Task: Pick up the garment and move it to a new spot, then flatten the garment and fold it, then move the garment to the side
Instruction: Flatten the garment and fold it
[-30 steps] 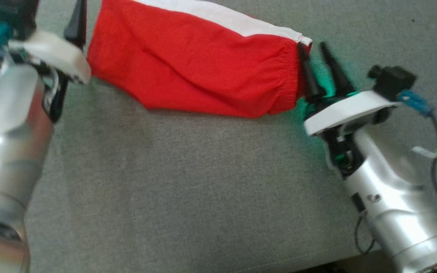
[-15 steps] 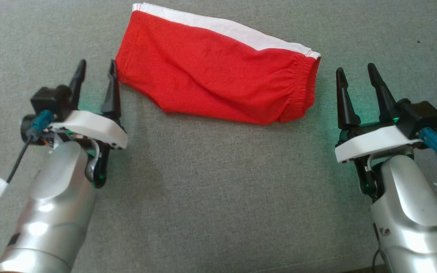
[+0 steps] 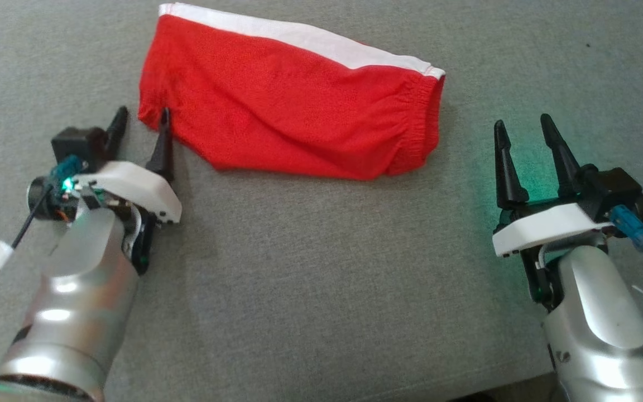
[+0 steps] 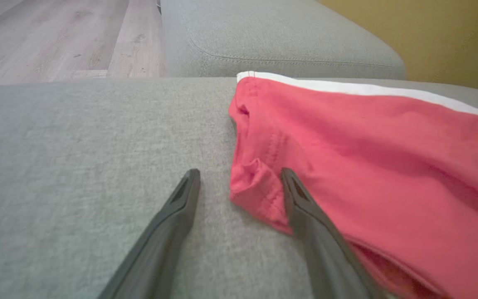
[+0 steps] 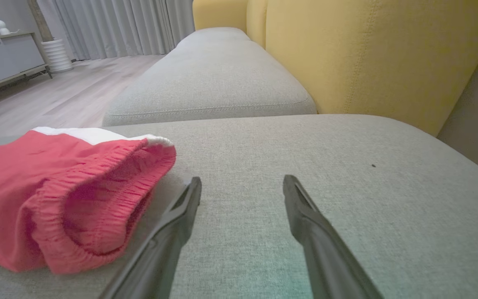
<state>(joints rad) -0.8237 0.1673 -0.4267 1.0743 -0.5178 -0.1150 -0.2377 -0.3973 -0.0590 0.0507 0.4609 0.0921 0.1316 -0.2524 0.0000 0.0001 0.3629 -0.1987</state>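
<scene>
**A:** Which step is this?

**B:** The red garment (image 3: 293, 106) lies folded on the grey sofa cushion (image 3: 310, 268), so probably the last one: moving it aside.

**A:** And the grippers?

**B:** Both are spread wide, holding nothing. The left gripper (image 3: 143, 111) straddles the near hem corner (image 4: 255, 187), with one finger over the cloth edge and the other over bare cushion. The right gripper (image 3: 523, 120) sits apart from the elastic waistband (image 3: 422, 128), to its right.

**A:** Next?

**B:** Likely the left pinches that corner, while the right must first reach in to the waistband.
</scene>
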